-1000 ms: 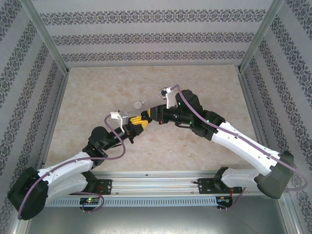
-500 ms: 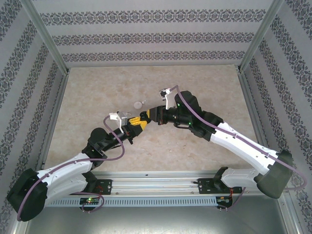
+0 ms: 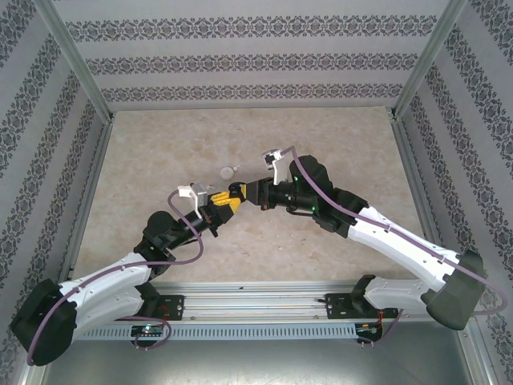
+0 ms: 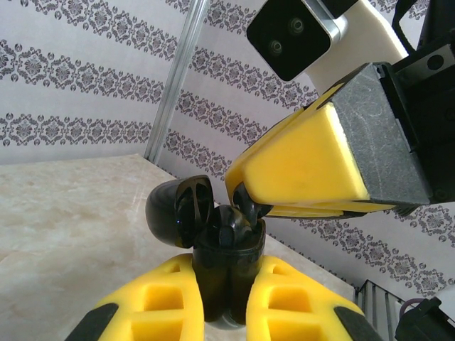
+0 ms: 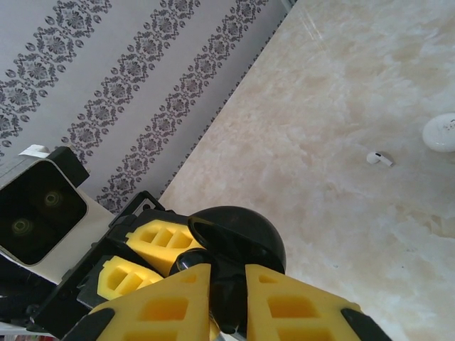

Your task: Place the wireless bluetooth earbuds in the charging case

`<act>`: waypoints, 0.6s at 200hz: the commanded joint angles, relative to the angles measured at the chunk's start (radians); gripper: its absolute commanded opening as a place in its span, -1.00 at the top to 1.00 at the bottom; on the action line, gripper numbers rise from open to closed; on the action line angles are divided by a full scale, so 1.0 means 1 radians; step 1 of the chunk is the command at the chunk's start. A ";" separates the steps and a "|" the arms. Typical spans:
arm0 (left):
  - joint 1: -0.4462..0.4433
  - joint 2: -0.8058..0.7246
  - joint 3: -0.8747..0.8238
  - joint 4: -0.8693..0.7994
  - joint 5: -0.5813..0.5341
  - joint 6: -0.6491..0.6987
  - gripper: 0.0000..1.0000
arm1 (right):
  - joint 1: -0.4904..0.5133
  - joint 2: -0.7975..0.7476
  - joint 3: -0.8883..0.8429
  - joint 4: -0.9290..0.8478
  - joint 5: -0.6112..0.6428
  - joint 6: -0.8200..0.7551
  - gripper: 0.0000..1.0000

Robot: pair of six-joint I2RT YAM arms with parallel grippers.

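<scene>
The task looked partly done: the left gripper (image 4: pixel 226 284) clamped the open-lidded, small black plastic charging case (image 4: pixel 229 241) mid-table, the right gripper (image 5: pixel 227 277) pinched a black stemmed earbud (image 4: pixel 244 201) at its mouth, apparently unseated, and a white stemmed earbud (image 5: pixel 379 158) lay farther off on the table (image 5: pixel 355 234).

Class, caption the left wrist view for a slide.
Left gripper grips open black case; right gripper inserts black earbud.

— How is the black charging case (image 4: pixel 227 273) looking?
— It's standing upright, lid (image 4: pixel 178 209) hanging open, a black earbud (image 4: pixel 245 201) tilting into its mouth.
— And the white earbud (image 5: pixel 379 158)?
— It's lying on the bench (image 5: pixel 341 227), near a white round case (image 5: pixel 441 131).
</scene>
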 commanded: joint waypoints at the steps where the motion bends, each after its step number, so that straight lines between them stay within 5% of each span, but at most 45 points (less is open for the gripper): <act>1: 0.006 -0.013 0.006 0.090 -0.026 -0.024 1.00 | 0.009 -0.012 -0.007 -0.001 -0.033 -0.014 0.62; 57: 0.006 -0.007 0.000 0.091 0.000 -0.018 1.00 | 0.010 -0.007 0.033 -0.051 -0.021 -0.032 0.43; 120: 0.006 -0.025 -0.027 0.092 0.020 -0.034 1.00 | 0.009 -0.022 0.093 -0.096 -0.007 -0.012 0.01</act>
